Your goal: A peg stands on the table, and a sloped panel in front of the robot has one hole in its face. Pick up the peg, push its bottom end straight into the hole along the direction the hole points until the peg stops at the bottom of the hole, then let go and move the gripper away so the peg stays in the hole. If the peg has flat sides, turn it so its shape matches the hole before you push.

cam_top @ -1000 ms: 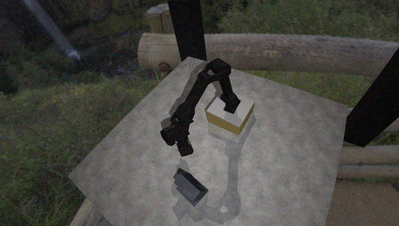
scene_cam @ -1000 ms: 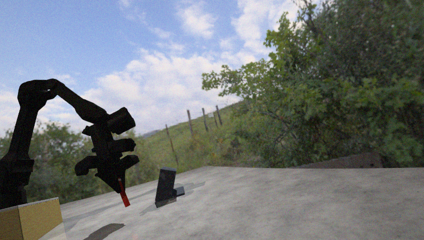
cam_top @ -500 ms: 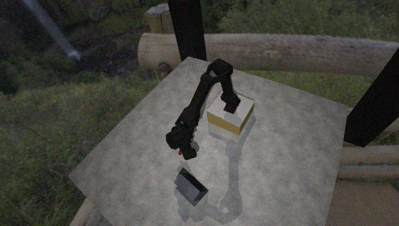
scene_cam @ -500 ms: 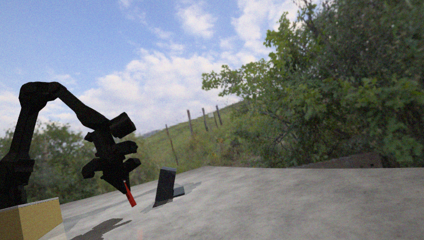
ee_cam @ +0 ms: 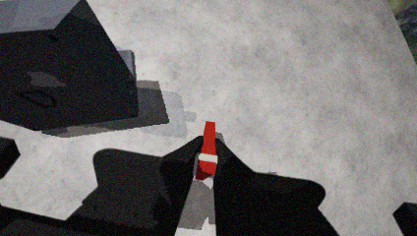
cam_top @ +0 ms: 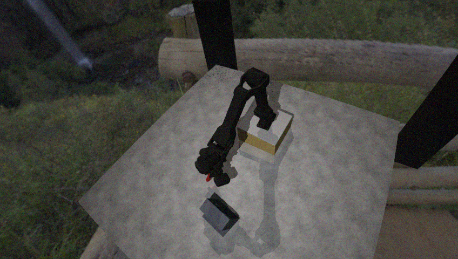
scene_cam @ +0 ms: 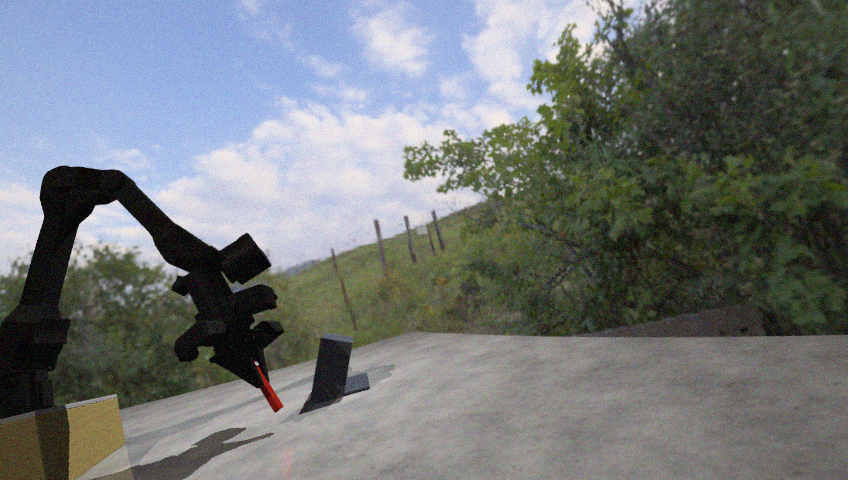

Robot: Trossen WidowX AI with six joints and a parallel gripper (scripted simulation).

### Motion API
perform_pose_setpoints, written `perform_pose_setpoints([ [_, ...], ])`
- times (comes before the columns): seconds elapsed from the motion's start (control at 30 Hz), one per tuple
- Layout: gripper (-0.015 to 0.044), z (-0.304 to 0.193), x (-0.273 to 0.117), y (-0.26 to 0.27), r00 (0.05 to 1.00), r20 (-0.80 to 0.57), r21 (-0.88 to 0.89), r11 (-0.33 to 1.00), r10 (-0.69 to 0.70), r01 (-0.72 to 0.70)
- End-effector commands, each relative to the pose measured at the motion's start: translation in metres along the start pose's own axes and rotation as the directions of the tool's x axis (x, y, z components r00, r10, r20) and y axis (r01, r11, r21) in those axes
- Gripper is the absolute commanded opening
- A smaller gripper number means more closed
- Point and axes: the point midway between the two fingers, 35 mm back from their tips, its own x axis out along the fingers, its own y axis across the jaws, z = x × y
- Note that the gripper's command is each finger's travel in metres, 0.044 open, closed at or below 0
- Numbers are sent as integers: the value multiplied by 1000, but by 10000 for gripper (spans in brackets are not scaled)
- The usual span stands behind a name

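Note:
My gripper (scene_cam: 259, 374) (ee_cam: 208, 141) is shut on the red peg (cam_top: 208, 178) (scene_cam: 271, 397) (ee_cam: 209, 129), which has flat sides and a white band. The peg is held above the table, tilted, its lower end slanting toward the panel in the exterior view. The dark sloped panel (cam_top: 226, 210) (scene_cam: 330, 371) (ee_cam: 93, 64) stands in front of the gripper, apart from the peg; in the wrist view it is at the upper left. Its hole (ee_cam: 36, 97) shows there as a faint elongated dark outline, its exact shape hard to tell. In the top view the arm hides the fingertips and most of the peg.
The mottled grey table (cam_top: 327, 154) (scene_cam: 565, 410) carries the arm's white and yellow base block (cam_top: 261, 143) (scene_cam: 95, 425). A grey-blue support (scene_cam: 357, 383) sits behind the panel. Shadows of the arm fall on the table. The table's edge shows at the wrist view's upper right.

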Motion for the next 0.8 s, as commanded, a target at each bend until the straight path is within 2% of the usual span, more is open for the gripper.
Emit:
perform_pose_setpoints([
  [0.0, 0, -1, 0, 4, 1000, 23, -5, 1000, 0, 0],
  [0.77, 0, -10, -1, 33, 988, 155, -65, 998, 28, -18],
])
